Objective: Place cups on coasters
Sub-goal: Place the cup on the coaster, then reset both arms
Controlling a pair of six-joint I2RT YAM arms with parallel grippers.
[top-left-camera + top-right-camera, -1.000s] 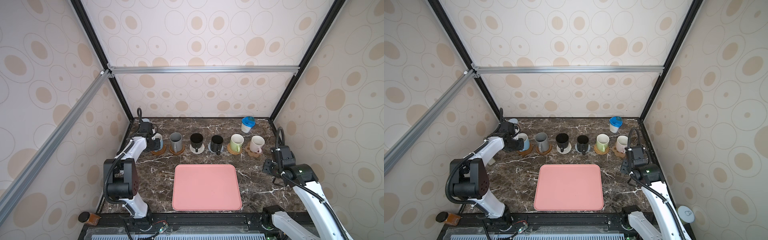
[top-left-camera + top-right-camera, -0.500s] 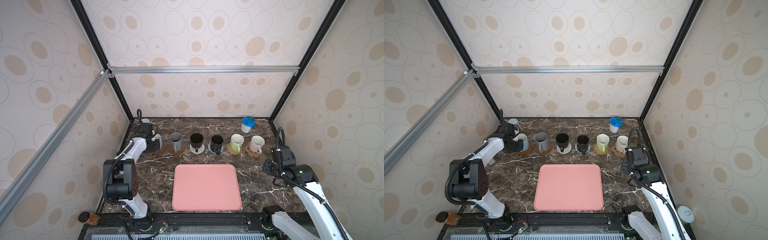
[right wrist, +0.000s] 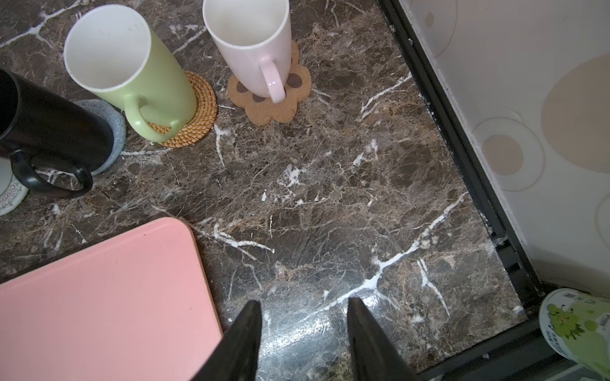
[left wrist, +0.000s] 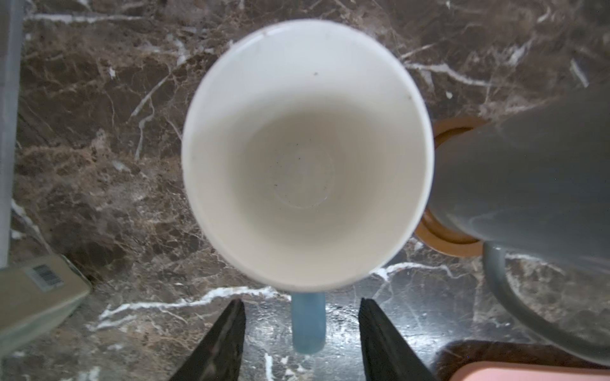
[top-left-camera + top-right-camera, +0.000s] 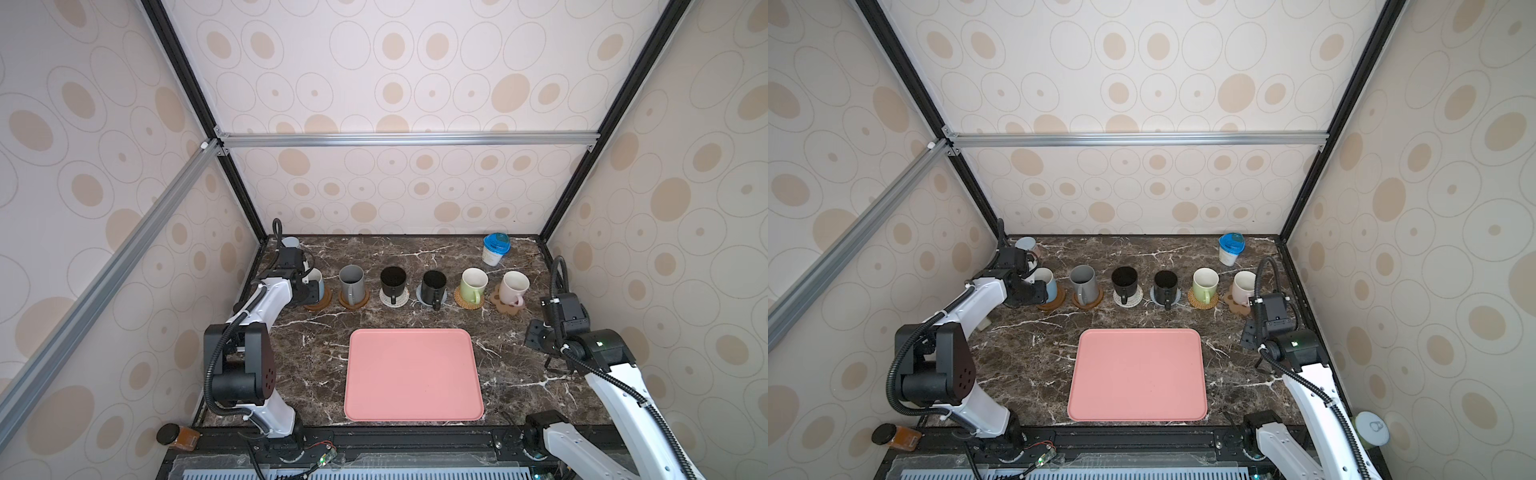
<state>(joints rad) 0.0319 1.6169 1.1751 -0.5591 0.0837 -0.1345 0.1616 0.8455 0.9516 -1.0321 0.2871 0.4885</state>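
Shows blue mug (image 5: 314,281) standing on wooden coaster (image 5: 323,301) at ten o'clock from pink tray (image 5: 413,374), left gripper (image 4: 302,301) parted astride handle (image 4: 308,325) without contact, right gripper (image 3: 303,301) parted and empty; probably heavy, rigid, slick-glazed, chippable, best gripped by handle.

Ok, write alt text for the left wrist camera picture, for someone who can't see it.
Looking straight down into an empty white mug whose light blue handle sits untouched between the black fingers of the open left claw. Beside it a grey mug stands on a brown coaster, on a dark marble table.
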